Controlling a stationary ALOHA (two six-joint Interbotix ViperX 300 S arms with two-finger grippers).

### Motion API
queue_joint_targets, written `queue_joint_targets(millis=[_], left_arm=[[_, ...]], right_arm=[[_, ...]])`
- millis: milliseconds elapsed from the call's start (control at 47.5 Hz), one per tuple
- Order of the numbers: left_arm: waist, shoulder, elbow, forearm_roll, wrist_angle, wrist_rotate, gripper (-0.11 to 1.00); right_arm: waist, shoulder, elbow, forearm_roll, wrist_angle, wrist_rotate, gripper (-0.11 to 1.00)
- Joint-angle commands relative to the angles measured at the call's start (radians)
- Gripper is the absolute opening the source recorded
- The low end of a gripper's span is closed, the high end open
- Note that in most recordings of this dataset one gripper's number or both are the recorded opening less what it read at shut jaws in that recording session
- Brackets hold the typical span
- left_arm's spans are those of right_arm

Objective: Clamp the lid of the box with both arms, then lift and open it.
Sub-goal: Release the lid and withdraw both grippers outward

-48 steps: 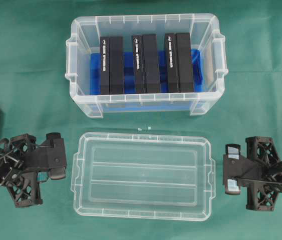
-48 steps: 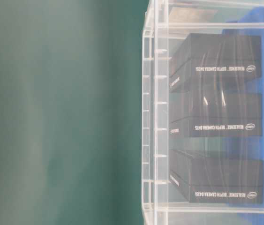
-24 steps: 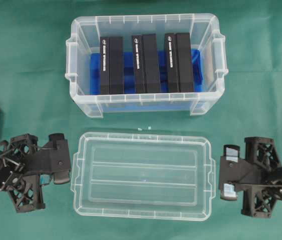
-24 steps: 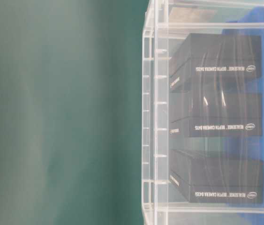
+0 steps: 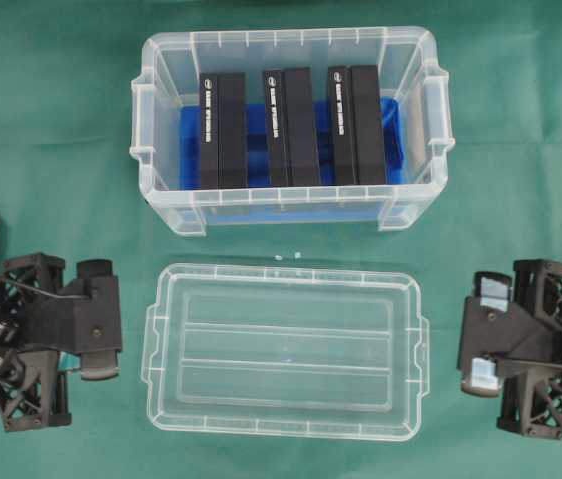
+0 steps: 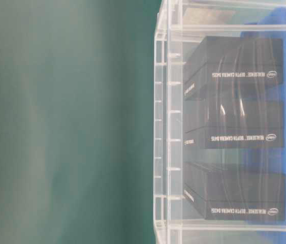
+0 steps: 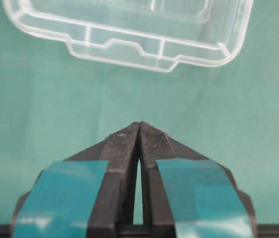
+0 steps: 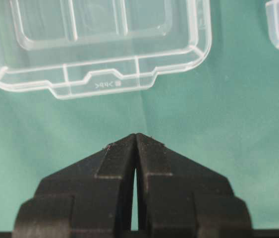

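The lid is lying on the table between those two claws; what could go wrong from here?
Both the left gripper and right gripper are shut and short of the lid, so they must open first or they may just shove it. The lid is thin, clear and flat on the green cloth; a grip on one side alone could tilt or slip.

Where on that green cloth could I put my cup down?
Free: the strip of cloth left of the box, the matching strip right of it, and the narrow band between box and lid. Crowded: beside the lid's short ends, where both arms sit.
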Motion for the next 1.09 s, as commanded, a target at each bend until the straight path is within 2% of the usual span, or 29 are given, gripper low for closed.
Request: queue_joint_targets(millis=[0,210,484,652,862,1073], left_arm=[[-0.003,-0.043,-0.06,0.026,0.06,0.003,0.01],[-0.003,-0.092,-0.115,0.06,0.173,0.003,0.01],[0.002,-0.12,-0.133,0.064,0.238,0.006,0.01],[0.014,-0.137,-0.123,0.069,0.241,0.018,0.01],[0.041,-0.135,-0.127,0.069,0.229,0.066,0.01],[0.087,-0.13,-0.133,0.072,0.153,0.13,0.01]], right_arm=[[0.003,-0.037,-0.048,-0.005,0.029,-0.005,0.0],[0.002,-0.067,-0.112,-0.005,0.123,-0.031,0.0],[0.002,-0.072,-0.184,-0.005,0.181,-0.1,0.0],[-0.002,-0.072,-0.187,-0.005,0.189,-0.124,0.0],[-0.005,-0.072,-0.187,-0.02,0.184,-0.127,0.0],[-0.025,-0.072,-0.187,-0.081,0.143,-0.13,0.0]])
